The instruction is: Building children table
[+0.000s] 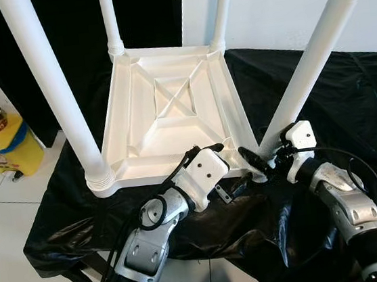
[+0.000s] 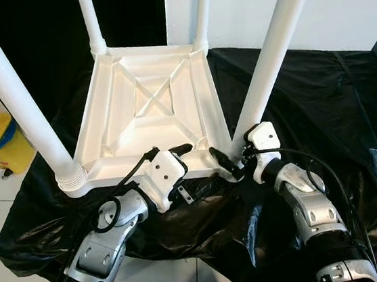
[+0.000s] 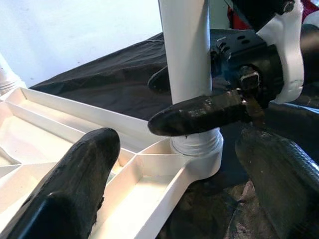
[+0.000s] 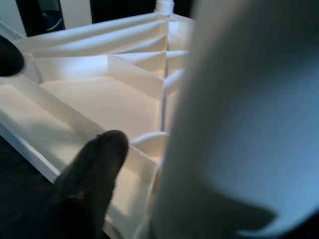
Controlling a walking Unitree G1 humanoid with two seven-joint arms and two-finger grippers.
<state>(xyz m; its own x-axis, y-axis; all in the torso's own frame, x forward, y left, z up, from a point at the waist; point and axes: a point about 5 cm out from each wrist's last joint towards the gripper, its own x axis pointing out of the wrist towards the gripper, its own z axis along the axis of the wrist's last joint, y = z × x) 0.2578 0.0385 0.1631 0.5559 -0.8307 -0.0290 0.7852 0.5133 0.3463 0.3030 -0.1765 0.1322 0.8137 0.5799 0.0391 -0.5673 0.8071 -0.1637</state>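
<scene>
A white children's table (image 1: 235,101) lies upside down on black cloth, its ribbed underside facing up and its legs standing upright. My right gripper (image 1: 263,151) is open around the base of the near right leg (image 1: 309,66); one of its fingers (image 3: 199,112) lies across the front of the leg (image 3: 187,50), the other behind it. The left gripper (image 1: 231,165) is open and straddles the table's near rim just left of that leg. One left finger (image 3: 79,174) hangs over the inner compartment, the other over the cloth. In the right wrist view the leg (image 4: 249,124) looms beside one finger (image 4: 94,169).
The near left leg (image 1: 53,88) and two far legs (image 1: 110,20) rise around the frame. Crumpled black cloth (image 1: 347,96) covers the low platform, dropping to white floor tiles at its front edge. A yellow container (image 1: 2,145) with a cup on top stands on the floor at the left.
</scene>
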